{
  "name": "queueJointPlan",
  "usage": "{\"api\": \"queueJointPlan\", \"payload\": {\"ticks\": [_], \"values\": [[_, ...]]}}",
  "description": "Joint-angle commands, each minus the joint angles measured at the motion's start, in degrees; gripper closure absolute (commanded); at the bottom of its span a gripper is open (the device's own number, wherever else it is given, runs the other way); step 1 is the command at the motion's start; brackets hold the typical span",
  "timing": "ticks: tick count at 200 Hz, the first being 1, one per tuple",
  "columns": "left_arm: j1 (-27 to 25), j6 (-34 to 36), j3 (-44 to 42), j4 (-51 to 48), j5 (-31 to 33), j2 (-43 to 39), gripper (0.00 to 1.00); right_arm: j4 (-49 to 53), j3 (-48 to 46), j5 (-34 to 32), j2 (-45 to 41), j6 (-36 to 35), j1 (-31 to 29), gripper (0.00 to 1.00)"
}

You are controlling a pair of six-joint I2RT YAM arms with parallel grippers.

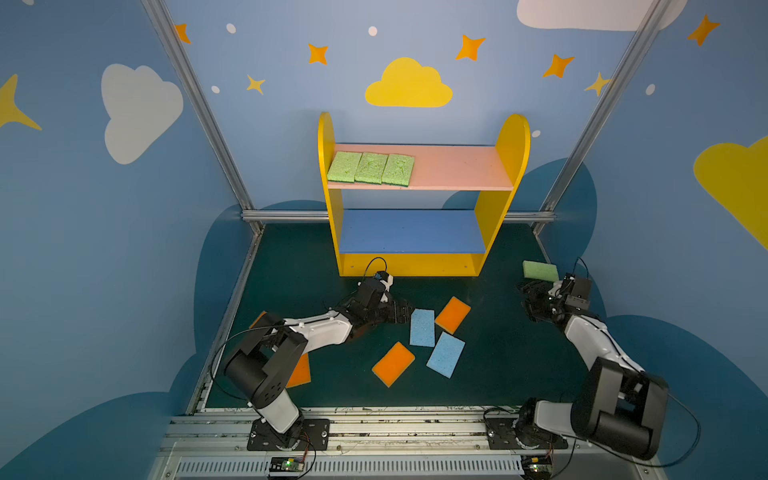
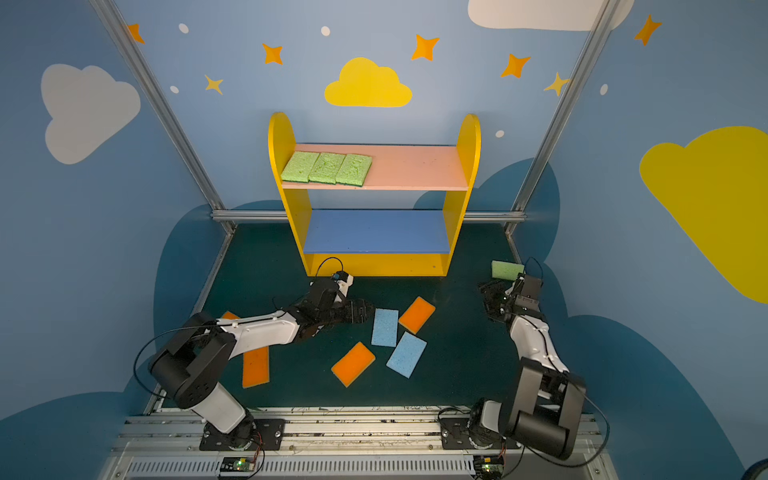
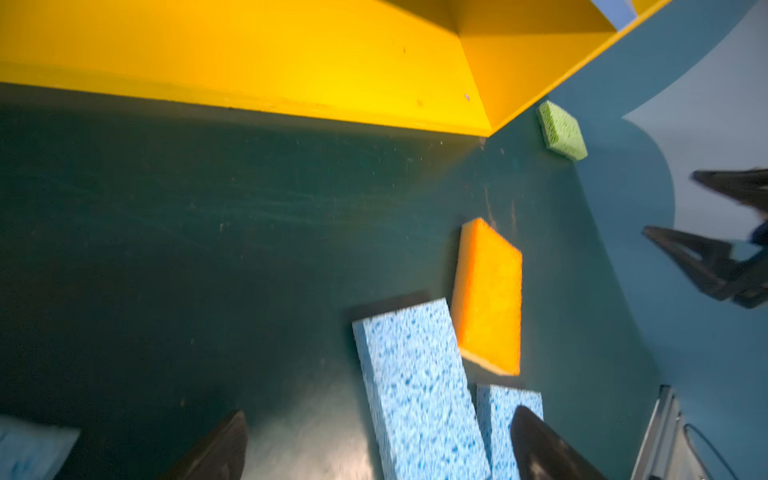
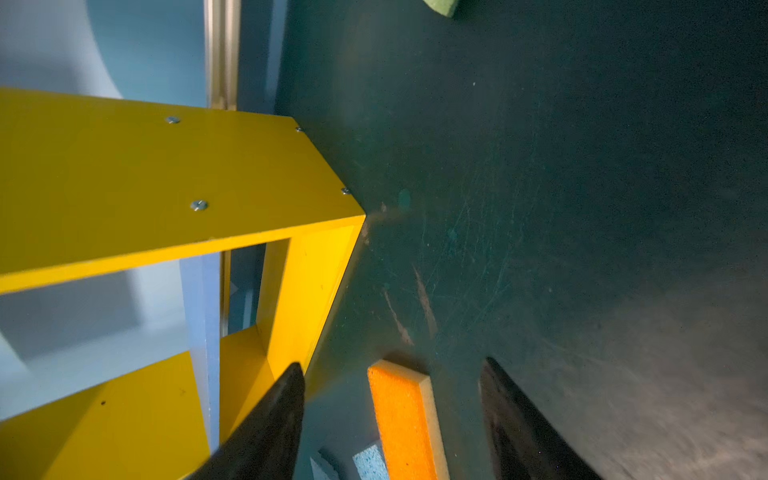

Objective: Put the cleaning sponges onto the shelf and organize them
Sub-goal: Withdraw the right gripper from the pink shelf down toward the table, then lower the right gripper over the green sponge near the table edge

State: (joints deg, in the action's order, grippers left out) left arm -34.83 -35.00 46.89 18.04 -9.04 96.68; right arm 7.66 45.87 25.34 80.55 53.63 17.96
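Observation:
The shelf (image 1: pixel 505 208) stands at the back, with three green cleaning sponges (image 1: pixel 370 167) side by side at the left of its pink board (image 1: pixel 457 168). The blue board (image 1: pixel 411 230) is bare. On the floor lie two blue sponges (image 1: pixel 422 327) (image 1: pixel 445 354) and two orange ones (image 1: pixel 453 314) (image 1: pixel 393 364). A fourth green sponge (image 1: pixel 540 271) lies at the right. My left gripper (image 1: pixel 405 311) is open, low at the near blue sponge (image 3: pixel 415 395), whose end lies between its fingers. My right gripper (image 1: pixel 524 302) hangs open and empty, just in front of that green sponge.
Another orange sponge (image 2: pixel 255 372) lies partly under the left arm, and a further orange corner (image 1: pixel 257 318) shows behind it. Blue walls close in the dark green floor (image 1: pixel 498 365) on both sides. Metal rails (image 1: pixel 374 428) run along the front edge.

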Motion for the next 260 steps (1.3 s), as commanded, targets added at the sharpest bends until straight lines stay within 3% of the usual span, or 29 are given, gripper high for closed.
{"api": "queueJointPlan", "payload": {"ticks": [1,63,118,175,204,233,260], "values": [[2.15,-1.39,1.92,5.64,-3.97,2.73,0.02,1.48,7.97,2.67,7.48,0.88,1.73,0.36],[2.77,2.23,2.95,5.33,-1.54,4.04,0.02,3.44,22.57,-0.42,24.87,-0.38,2.53,0.38],[2.8,2.48,2.32,6.77,-0.82,3.46,0.02,5.03,29.74,-4.66,31.5,0.95,1.77,0.36],[2.83,2.33,2.27,7.05,-0.98,4.04,0.02,2.11,26.0,-9.86,29.23,4.3,-0.11,0.36],[2.75,2.06,2.04,7.36,-1.15,4.04,0.02,0.75,19.79,-14.65,25.27,7.54,-1.66,0.36],[2.72,1.89,1.56,7.27,-1.16,3.47,0.02,9.02,20.58,-26.28,21.59,9.94,-6.92,0.33],[2.72,1.82,0.85,7.27,-0.97,2.83,0.02,16.1,27.76,-30.28,23.04,10.1,-9.75,0.31]]}}
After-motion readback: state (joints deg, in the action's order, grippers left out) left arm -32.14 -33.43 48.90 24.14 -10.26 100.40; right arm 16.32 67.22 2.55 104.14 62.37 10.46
